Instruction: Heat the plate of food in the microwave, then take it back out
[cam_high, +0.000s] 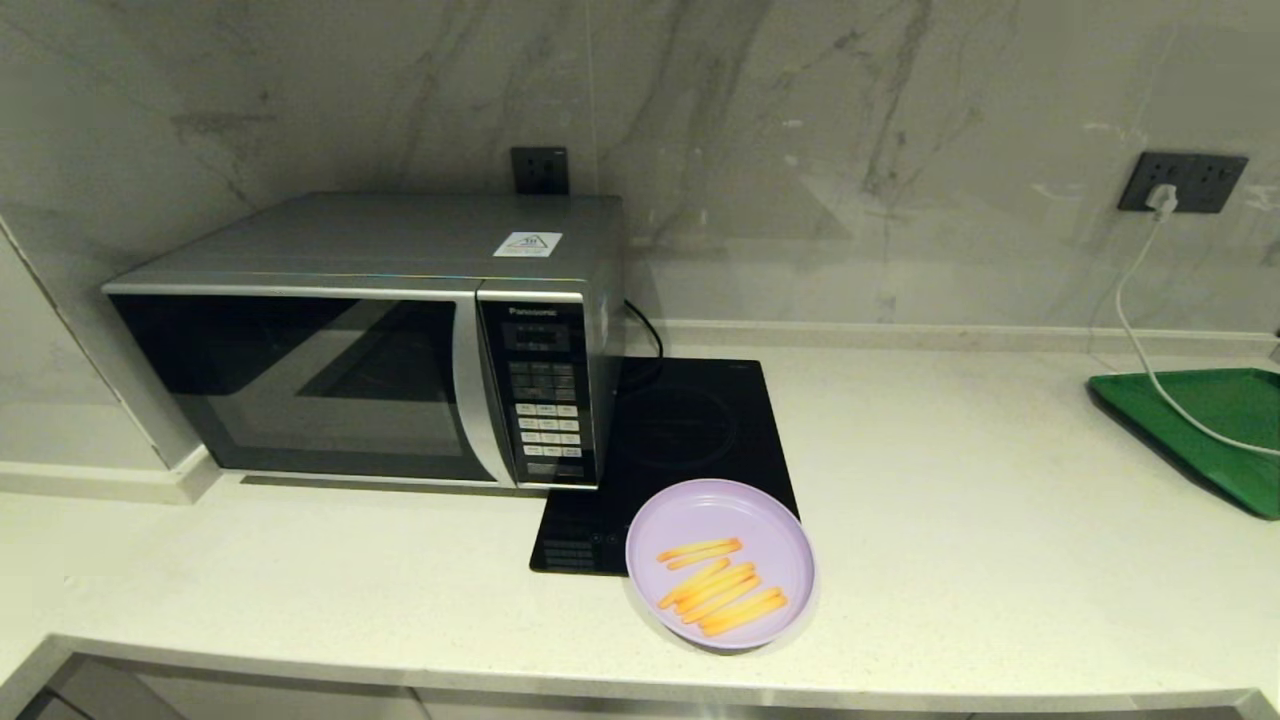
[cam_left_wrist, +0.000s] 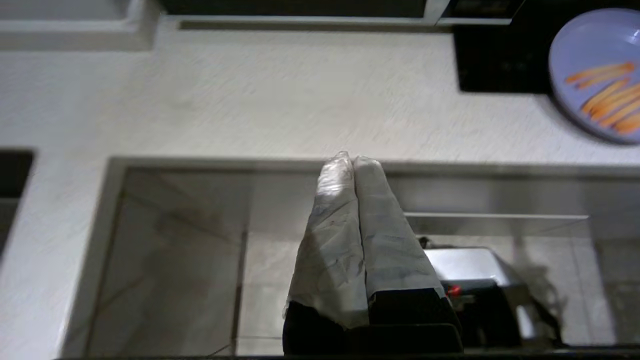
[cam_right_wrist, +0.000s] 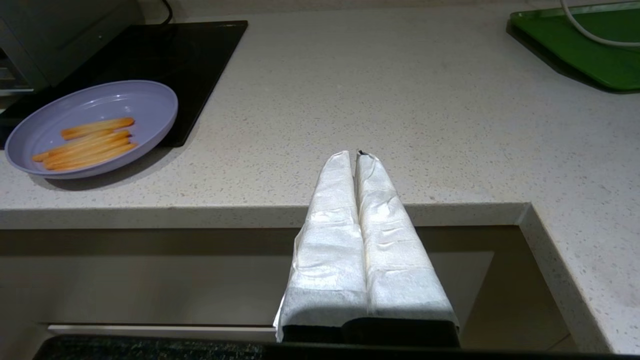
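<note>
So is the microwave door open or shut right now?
Shut. The microwave door sits flush with its button panel, and the plate of food is outside on the counter.

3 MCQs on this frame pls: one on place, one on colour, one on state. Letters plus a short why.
1. Where does the plate of food sit?
A. Inside the microwave
B. On the green tray
C. On the counter's front part, partly over the black hob's near corner

2. What colour is the tray at the counter's far right?
A. Green
B. Red
C. White

3. What state is the microwave door in?
A. Wide open
B. Shut
C. Taken off

Answers:
1 C: the plate's rim overlaps the hob, in front of and to the right of the microwave.
2 A: the tray is plain green, with a white cable lying across it.
3 B: the dark glass door sits flush with the button panel.
</note>
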